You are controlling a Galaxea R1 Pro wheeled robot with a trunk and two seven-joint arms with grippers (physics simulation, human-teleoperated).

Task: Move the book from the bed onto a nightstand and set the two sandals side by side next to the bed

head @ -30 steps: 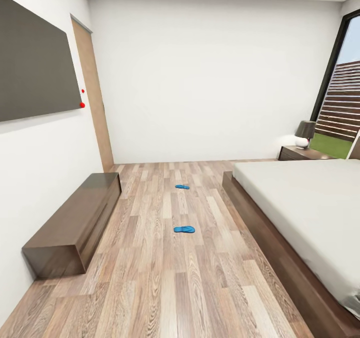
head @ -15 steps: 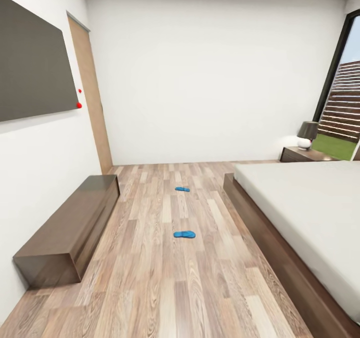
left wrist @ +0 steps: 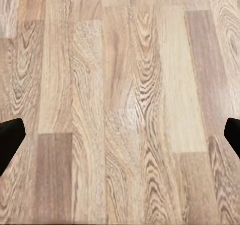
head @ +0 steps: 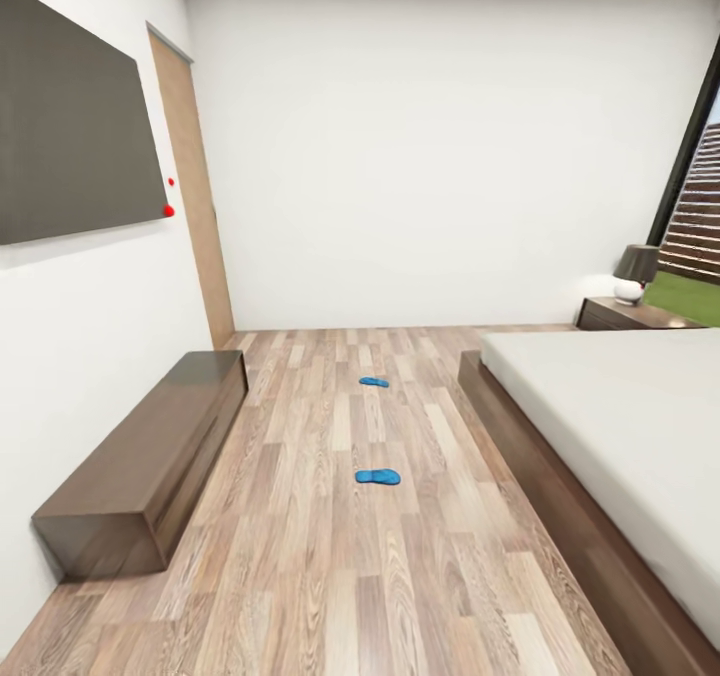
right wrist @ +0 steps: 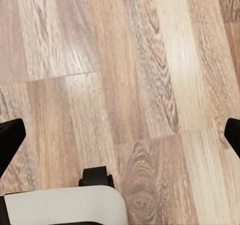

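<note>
Two bright blue sandals lie apart on the wood-plank floor in the head view: the nearer sandal (head: 378, 477) in mid-floor and the farther sandal (head: 374, 382) beyond it. The bed (head: 620, 426) with its pale mattress and dark frame runs along the right. A dark nightstand (head: 630, 314) stands past the bed's far corner, with a lamp on it. The book is out of view. My left gripper (left wrist: 120, 135) hangs open over bare floor planks, its fingertips (left wrist: 10, 137) dark at the frame's edges. My right gripper (right wrist: 120, 135) is open over the floor too.
A long low dark bench (head: 150, 456) stands against the left wall under a big black screen (head: 70, 126). A wooden door (head: 195, 196) is at the far left corner. A tall window (head: 695, 206) is at the right. Part of my white base (right wrist: 60, 205) shows in the right wrist view.
The camera has turned slightly, so the whole scene has shifted right in the picture. The sandals, the bed and the bench have not moved themselves.
</note>
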